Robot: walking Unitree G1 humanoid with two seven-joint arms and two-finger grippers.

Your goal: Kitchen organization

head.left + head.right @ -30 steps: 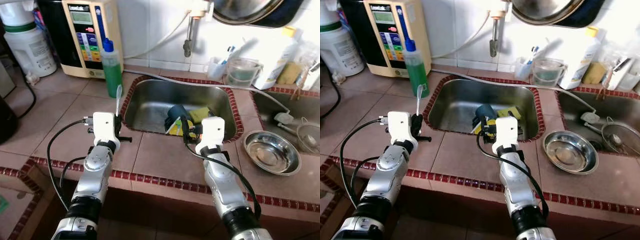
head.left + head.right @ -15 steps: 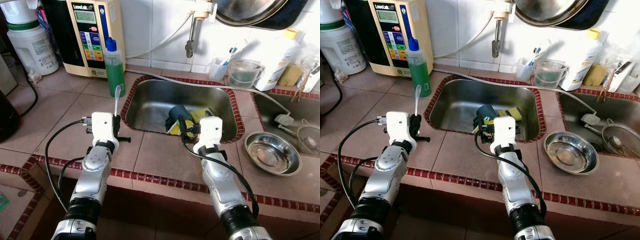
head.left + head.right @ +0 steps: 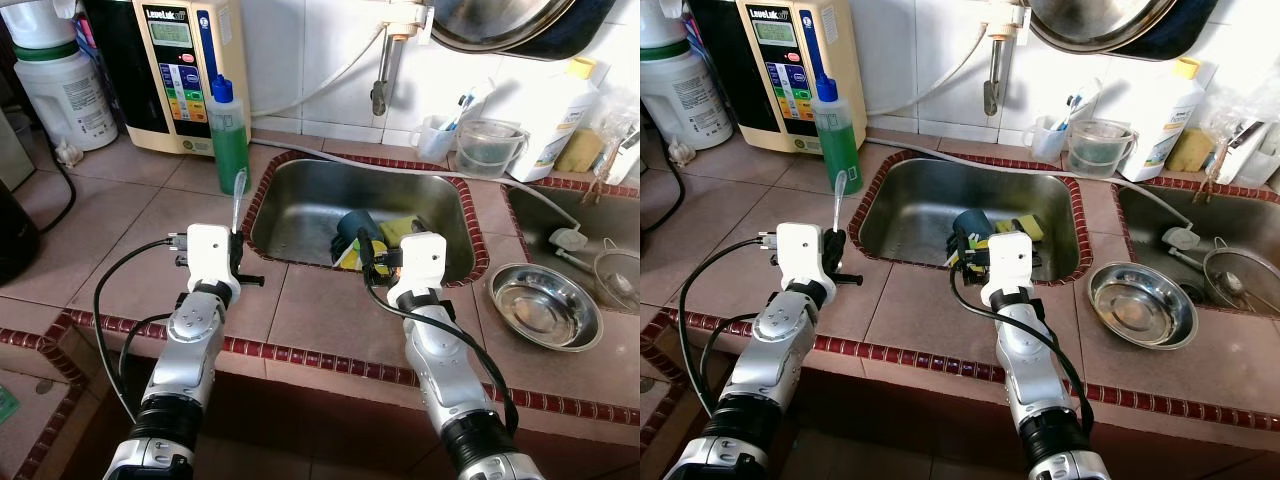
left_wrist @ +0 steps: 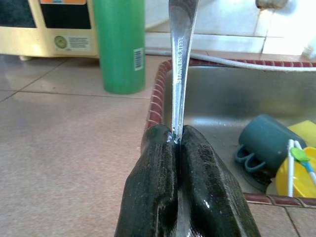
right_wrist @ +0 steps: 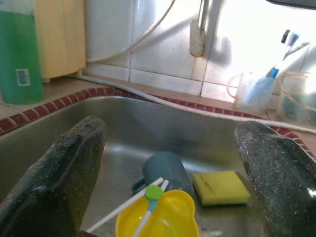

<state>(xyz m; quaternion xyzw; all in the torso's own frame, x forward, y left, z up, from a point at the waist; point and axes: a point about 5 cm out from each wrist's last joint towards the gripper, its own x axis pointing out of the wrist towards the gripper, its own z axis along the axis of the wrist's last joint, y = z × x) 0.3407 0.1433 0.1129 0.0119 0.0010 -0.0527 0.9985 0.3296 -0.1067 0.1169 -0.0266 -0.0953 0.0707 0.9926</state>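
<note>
One steel spoon (image 4: 180, 59) stands pinched in left tool (image 4: 178, 143).

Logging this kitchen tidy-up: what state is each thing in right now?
Left gripper: shut on stainless steel spoon, held upright.
Right gripper: open, above steel sink.
Dark teal mug: on its side in sink.
Yellow sponge: flat in sink.
Round steel bowl: upright on counter.

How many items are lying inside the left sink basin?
4, maybe more hidden: a teal mug on its side, a yellow sponge beside it, a yellow bowl in front, and a white-green utensil across the bowl.
</note>
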